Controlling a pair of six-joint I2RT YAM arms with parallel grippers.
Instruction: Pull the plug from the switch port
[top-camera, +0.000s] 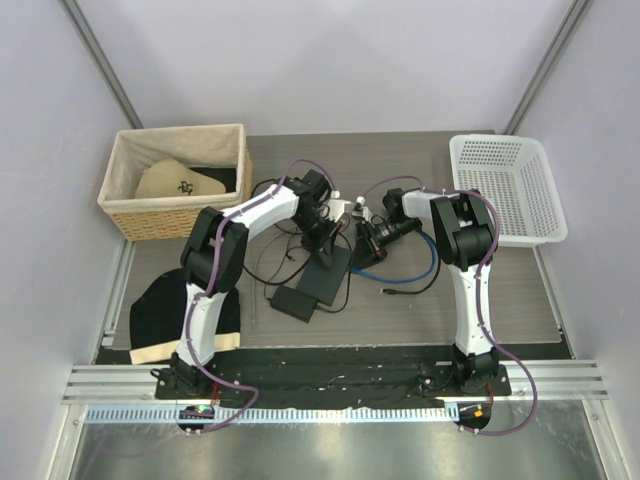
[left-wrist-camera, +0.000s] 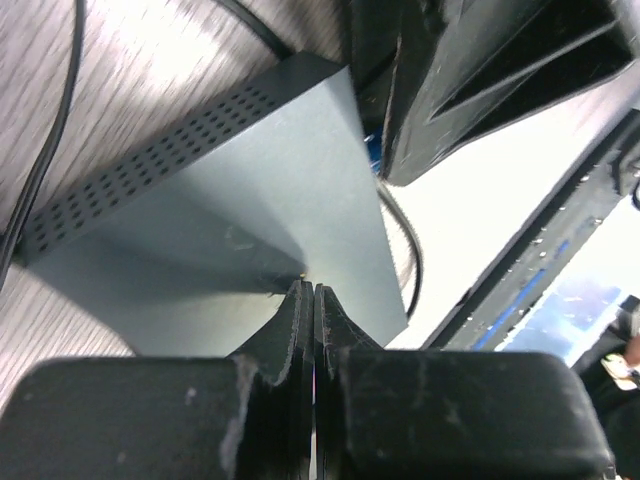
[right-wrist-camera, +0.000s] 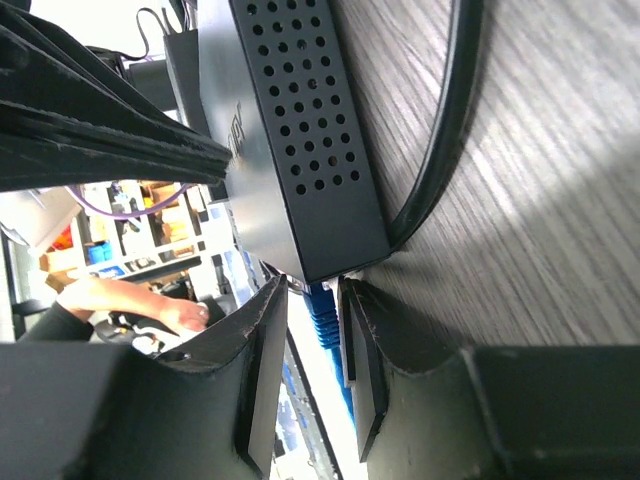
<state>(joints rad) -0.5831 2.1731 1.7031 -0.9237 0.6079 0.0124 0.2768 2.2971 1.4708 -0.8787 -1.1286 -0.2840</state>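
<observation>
The switch is a flat black box at the table's middle; it also shows in the left wrist view and the right wrist view. The blue plug sits in a port on the switch's edge, and its blue cable loops off to the right. My right gripper is open and straddles the plug; one finger touches it and a narrow gap shows on the other side. My left gripper is shut, its tips resting on the switch's top.
A smaller black adapter brick lies front left of the switch among thin black cords. A wicker basket stands at the back left, a white plastic basket at the back right. A black and cream cloth lies front left.
</observation>
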